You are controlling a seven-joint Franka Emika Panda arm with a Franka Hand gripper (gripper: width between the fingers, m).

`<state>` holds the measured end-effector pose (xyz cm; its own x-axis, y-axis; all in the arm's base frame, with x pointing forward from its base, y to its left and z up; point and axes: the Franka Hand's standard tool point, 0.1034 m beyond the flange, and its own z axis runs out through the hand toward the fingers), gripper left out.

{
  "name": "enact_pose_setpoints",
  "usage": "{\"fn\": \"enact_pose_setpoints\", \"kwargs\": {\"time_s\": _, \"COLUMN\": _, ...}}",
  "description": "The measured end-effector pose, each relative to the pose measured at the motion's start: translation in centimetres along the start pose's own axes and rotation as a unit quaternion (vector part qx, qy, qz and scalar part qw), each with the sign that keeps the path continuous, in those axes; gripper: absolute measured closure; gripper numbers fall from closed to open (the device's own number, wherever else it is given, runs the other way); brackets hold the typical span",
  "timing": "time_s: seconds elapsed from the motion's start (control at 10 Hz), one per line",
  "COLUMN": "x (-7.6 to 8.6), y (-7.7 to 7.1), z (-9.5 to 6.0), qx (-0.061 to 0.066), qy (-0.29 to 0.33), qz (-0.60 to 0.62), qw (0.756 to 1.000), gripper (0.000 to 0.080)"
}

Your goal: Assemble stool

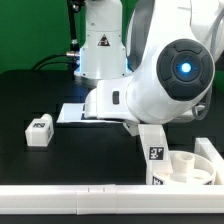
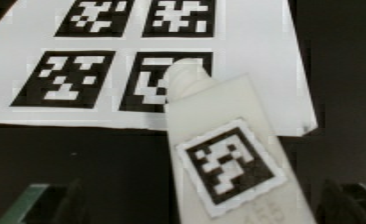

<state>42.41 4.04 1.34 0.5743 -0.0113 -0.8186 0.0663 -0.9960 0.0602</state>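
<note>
In the seat [image 1: 196, 168], at the exterior view's lower right, one leg [image 1: 155, 150] stands upright, seemingly already socketed. The gripper [image 2: 198, 205] hangs spread wide around another leg, behind the seat, pinching nothing. A third leg [image 1: 40, 131] waits well apart; most assembly remains.

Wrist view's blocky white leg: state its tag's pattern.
Black-and-white square code, on the white plastic leg; wrist view best.

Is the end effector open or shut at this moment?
Open. In the wrist view the end effector has its fingers wide apart, with gaps beside the tagged leg.
</note>
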Motion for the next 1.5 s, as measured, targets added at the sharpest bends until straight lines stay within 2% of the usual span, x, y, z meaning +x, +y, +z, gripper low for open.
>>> {"fn": "enact_pose_setpoints", "kwargs": {"time_s": 0.3, "x": 0.2, "y": -0.2, "z": 0.7, "qx": 0.0, "qy": 0.003, "qz": 0.007, "qw": 1.0, "gripper": 0.0151}}
{"fn": "enact_pose_setpoints", "kwargs": {"time_s": 0.5, "x": 0.2, "y": 0.0, "z": 0.7, "qx": 0.002, "qy": 0.003, "qz": 0.008, "qw": 1.0, "gripper": 0.0413}}
{"fn": "enact_pose_setpoints", "kwargs": {"time_s": 0.6, "x": 0.2, "y": 0.1, "z": 0.7, "qx": 0.002, "qy": 0.002, "qz": 0.009, "qw": 1.0, "gripper": 0.0413}}
{"fn": "enact_pose_setpoints", "kwargs": {"time_s": 0.7, "x": 0.2, "y": 0.1, "z": 0.7, "qx": 0.003, "qy": 0.002, "qz": 0.009, "qw": 1.0, "gripper": 0.0476}}
{"fn": "enact_pose_setpoints", "kwargs": {"time_s": 0.8, "x": 0.2, "y": 0.2, "z": 0.7, "qx": 0.004, "qy": 0.003, "qz": 0.009, "qw": 1.0, "gripper": 0.0476}}
{"fn": "enact_pose_setpoints", "kwargs": {"time_s": 0.9, "x": -0.3, "y": 0.3, "z": -0.5, "qx": 0.007, "qy": 0.01, "qz": 0.008, "qw": 1.0, "gripper": 0.0476}}
{"fn": "enact_pose_setpoints", "kwargs": {"time_s": 1.0, "x": -1.9, "y": 0.4, "z": -3.0, "qx": 0.015, "qy": 0.016, "qz": 0.007, "qw": 1.0, "gripper": 0.0476}}
{"fn": "enact_pose_setpoints", "kwargs": {"time_s": 1.1, "x": -2.7, "y": 0.4, "z": -6.2, "qx": 0.021, "qy": 0.052, "qz": -0.001, "qw": 0.998, "gripper": 0.0476}}
{"fn": "enact_pose_setpoints", "kwargs": {"time_s": 1.2, "x": -3.2, "y": 0.8, "z": -8.3, "qx": 0.014, "qy": 0.118, "qz": -0.035, "qw": 0.992, "gripper": 0.0476}}
{"fn": "enact_pose_setpoints", "kwargs": {"time_s": 1.3, "x": -3.9, "y": 1.3, "z": -7.7, "qx": 0.01, "qy": 0.151, "qz": -0.041, "qw": 0.988, "gripper": 0.0476}}
{"fn": "enact_pose_setpoints", "kwargs": {"time_s": 1.4, "x": -3.7, "y": 1.3, "z": -7.2, "qx": 0.013, "qy": 0.163, "qz": -0.031, "qw": 0.986, "gripper": 0.0476}}
{"fn": "enact_pose_setpoints", "kwargs": {"time_s": 1.5, "x": -2.9, "y": 1.3, "z": -8.0, "qx": 0.012, "qy": 0.21, "qz": -0.032, "qw": 0.977, "gripper": 0.0476}}
